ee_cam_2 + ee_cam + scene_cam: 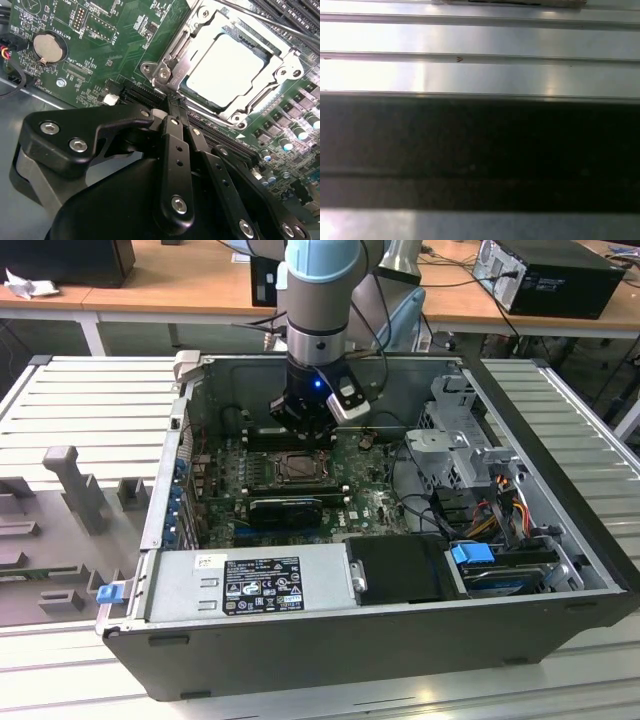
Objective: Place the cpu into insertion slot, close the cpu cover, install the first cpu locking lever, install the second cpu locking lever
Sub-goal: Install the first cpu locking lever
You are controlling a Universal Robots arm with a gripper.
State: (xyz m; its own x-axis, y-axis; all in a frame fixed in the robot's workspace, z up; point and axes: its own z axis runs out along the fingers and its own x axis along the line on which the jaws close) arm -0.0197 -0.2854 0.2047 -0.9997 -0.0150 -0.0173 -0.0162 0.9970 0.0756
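Note:
The cpu (225, 70), a pale silver square, lies flat in the insertion slot (161, 74) on the green motherboard. The cpu cover (186, 50), a thin silvery frame, lies down around the chip, which shows through its window. A thin metal rod (270, 25) runs along the socket's far side. My gripper (176, 105) is shut, its black fingers (174, 150) pressed together with nothing visible between them, and their tips sit at the socket's near edge. In the exterior view the gripper (302, 435) hangs inside the open computer case, just behind the insertion slot (300, 468).
A coin battery (46, 47) and long black memory slots (300, 15) flank the socket. The case holds a grey power supply (250, 585), a metal drive cage (460, 440) and loose cables (500, 510). Case walls (180, 440) hem the arm in. A ribbed metal surface (480, 75) appears in the first wrist view.

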